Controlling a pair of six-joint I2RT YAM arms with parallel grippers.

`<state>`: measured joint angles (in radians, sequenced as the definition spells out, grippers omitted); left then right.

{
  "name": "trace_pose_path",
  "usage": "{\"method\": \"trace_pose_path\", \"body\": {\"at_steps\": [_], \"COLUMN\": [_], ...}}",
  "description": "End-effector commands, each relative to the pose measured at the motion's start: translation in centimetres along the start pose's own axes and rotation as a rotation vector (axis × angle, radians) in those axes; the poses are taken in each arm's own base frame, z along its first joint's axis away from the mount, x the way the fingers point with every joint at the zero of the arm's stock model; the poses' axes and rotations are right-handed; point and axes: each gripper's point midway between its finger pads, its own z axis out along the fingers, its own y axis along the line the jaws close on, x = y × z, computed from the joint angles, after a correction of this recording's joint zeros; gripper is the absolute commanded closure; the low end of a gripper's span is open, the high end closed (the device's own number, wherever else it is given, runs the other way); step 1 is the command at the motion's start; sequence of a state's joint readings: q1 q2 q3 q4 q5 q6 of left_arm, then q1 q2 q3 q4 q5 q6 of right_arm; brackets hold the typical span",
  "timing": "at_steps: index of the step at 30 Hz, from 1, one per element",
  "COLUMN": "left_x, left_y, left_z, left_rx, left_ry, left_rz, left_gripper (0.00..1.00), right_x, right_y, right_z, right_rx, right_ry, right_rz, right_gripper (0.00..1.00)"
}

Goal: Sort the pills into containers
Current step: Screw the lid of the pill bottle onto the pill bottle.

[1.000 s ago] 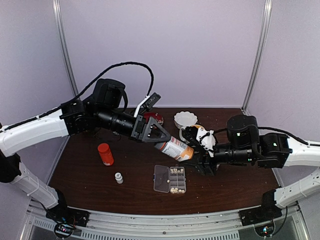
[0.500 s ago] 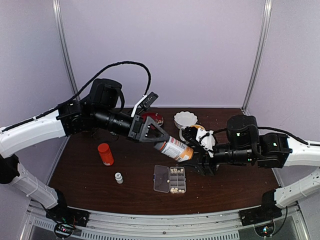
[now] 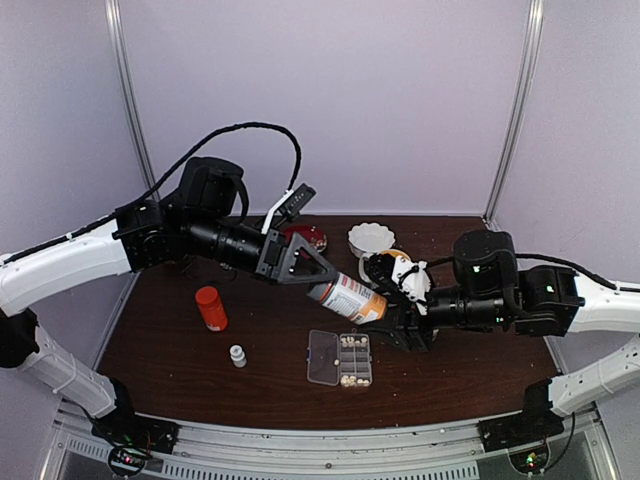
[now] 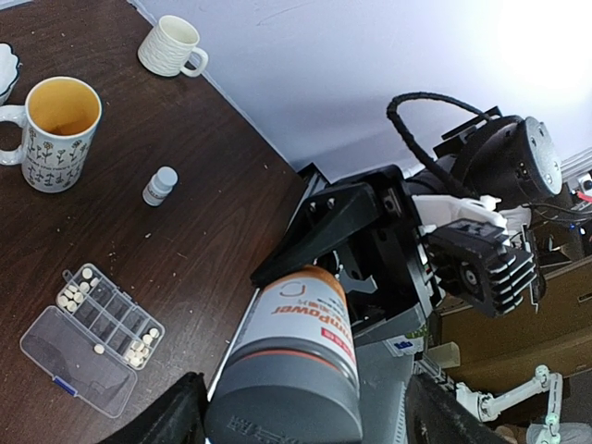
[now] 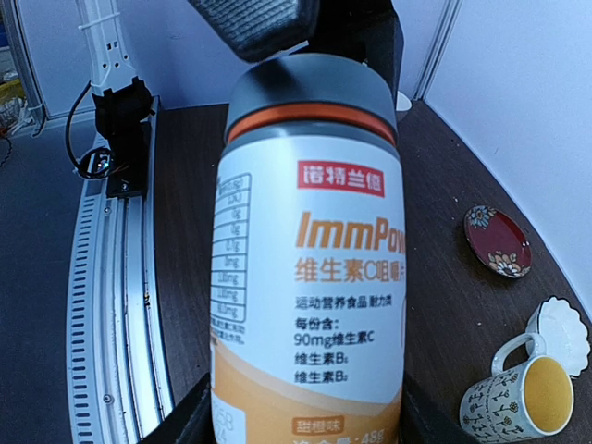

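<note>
A white-and-orange vitamin bottle with a grey cap hangs tilted in the air between both grippers. My left gripper is part open around its grey cap. My right gripper is shut on the bottle's lower body. The clear pill box lies open on the table below the bottle, its lid flat to the left. Small cream pills sit in several of its cells, and they also show in the left wrist view. The box shows in that view too.
An orange bottle and a small white bottle stand at the left. A red dish, a white scalloped bowl and a floral mug are at the back. A white cup stands beyond the mug.
My left wrist has shifted slightly to the left and turned a little while still around the cap. The bottle and the right arm stay in place.
</note>
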<state>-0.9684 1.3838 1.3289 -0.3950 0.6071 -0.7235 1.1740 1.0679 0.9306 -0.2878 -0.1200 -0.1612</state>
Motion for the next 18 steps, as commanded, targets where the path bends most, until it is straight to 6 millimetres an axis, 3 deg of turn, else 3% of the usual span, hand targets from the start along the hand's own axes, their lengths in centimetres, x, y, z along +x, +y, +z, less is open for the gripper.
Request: {"method": "trace_pose_path", "body": {"at_steps": [1,11,18], "left_x": [0.07,0.47,0.34], "left_y": [0.01,0.44,0.32], "left_z": [-0.09,-0.11,-0.19], "left_rx": [0.011,-0.008,-0.007], "left_ry": [0.004,0.019,0.017], "left_rz": [0.024,0.024,0.029], "left_gripper": [0.26,0.19,0.34], "right_x": [-2.12,-2.29,-2.09], "right_y": [-0.53,-0.67,-0.43], "right_z": [-0.94,-1.03,-0.81], "right_rx": [0.03,0.037,0.024], "right_ry": [-0.059,-0.067,-0.056], "right_rz": [-0.003,0.0,-0.004], "right_gripper": [1.0,1.0,1.0]}}
